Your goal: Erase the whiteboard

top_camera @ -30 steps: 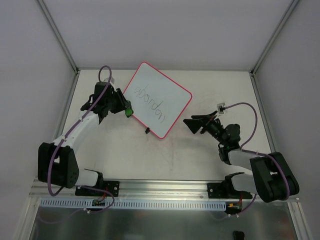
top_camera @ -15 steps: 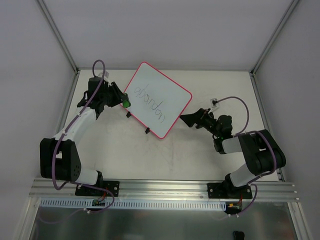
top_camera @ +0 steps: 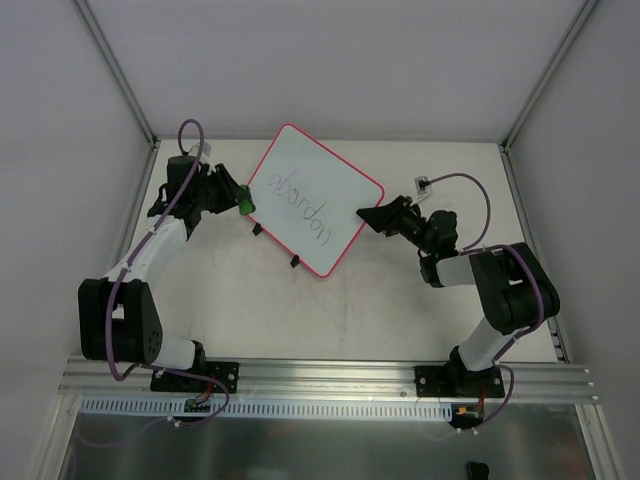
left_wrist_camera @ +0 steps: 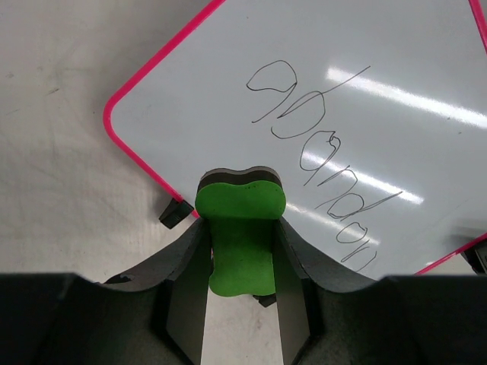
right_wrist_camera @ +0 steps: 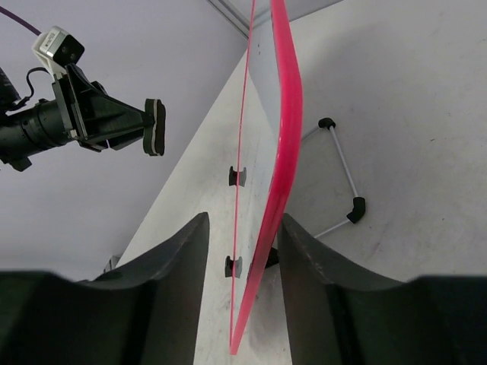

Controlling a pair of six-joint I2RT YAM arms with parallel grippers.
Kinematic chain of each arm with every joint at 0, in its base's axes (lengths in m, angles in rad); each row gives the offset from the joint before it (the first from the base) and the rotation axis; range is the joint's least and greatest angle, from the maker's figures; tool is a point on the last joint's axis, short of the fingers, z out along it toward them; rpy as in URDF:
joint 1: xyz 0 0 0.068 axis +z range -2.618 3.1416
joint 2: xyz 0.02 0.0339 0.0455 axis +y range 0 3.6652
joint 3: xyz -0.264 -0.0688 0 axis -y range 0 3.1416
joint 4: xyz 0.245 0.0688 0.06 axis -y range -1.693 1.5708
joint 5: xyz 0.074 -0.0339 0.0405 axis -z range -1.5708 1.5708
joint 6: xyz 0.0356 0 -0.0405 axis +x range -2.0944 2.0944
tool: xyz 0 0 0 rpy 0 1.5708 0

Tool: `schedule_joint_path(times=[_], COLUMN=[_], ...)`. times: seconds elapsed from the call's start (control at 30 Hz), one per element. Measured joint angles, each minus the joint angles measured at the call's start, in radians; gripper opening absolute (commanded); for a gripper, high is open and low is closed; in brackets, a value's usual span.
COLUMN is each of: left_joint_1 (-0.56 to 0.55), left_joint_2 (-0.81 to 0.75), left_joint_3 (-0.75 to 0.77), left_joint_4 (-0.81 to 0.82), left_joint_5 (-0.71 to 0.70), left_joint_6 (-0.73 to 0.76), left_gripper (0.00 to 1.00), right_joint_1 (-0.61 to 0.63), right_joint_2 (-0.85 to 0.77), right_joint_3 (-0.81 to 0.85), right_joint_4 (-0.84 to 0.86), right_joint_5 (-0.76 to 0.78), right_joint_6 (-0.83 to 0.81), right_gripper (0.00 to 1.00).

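Moved: the right gripper has come from the open table to the right edge of the whiteboard, and its fingers have narrowed from wide. The left arm has swung a little toward the far left. The board itself lies as it did.
Whiteboard: it sits in the far middle of the table, turned at an angle, with a dark handwritten word not yet wiped.
Left gripper: its fingers are pressed on a green eraser, which is held just beside the board's left edge and seems lifted off the surface.
Right gripper: the fingers stand on both sides of the pink frame. A gap shows at one finger, so I cannot tell if they clamp it already.
Step in hand: holding the board steady, it seems, before the wiping.
Next move: I think the right fingers must close firmly on the frame. Then the eraser must come down flat on the writing and sweep along the word.
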Motion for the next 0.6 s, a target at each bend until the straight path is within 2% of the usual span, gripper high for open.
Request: schedule_joint_path(times=[0.03, 0.3, 0.37, 0.4, 0.53, 0.6], left_joint_1=[0.0, 0.0, 0.0, 0.0, 0.0, 0.0], left_joint_2=[0.005, 0.056, 0.068, 0.071, 0.086, 0.102], left_joint_3=[0.001, 0.031, 0.044, 0.049, 0.076, 0.099], left_joint_4=[0.005, 0.014, 0.014, 0.014, 0.015, 0.019], left_joint_5=[0.011, 0.034, 0.035, 0.035, 0.035, 0.039], left_joint_6=[0.007, 0.066, 0.083, 0.088, 0.121, 0.137], left_gripper=[0.16, 0.15, 0.13, 0.13, 0.11, 0.11], right_joint_1=[0.0, 0.006, 0.008, 0.008, 0.013, 0.015], right_joint_2=[0.009, 0.06, 0.07, 0.072, 0.075, 0.076], right_joint_3=[0.01, 0.06, 0.066, 0.068, 0.068, 0.068], right_joint_4=[-0.001, -0.003, -0.003, -0.003, -0.003, -0.004], right_joint_5=[-0.002, -0.011, -0.011, -0.011, -0.009, -0.008], right_joint_6=[0.008, 0.041, 0.047, 0.05, 0.06, 0.07], right_gripper=[0.39, 0.36, 0.32, 0.29, 0.04, 0.0])
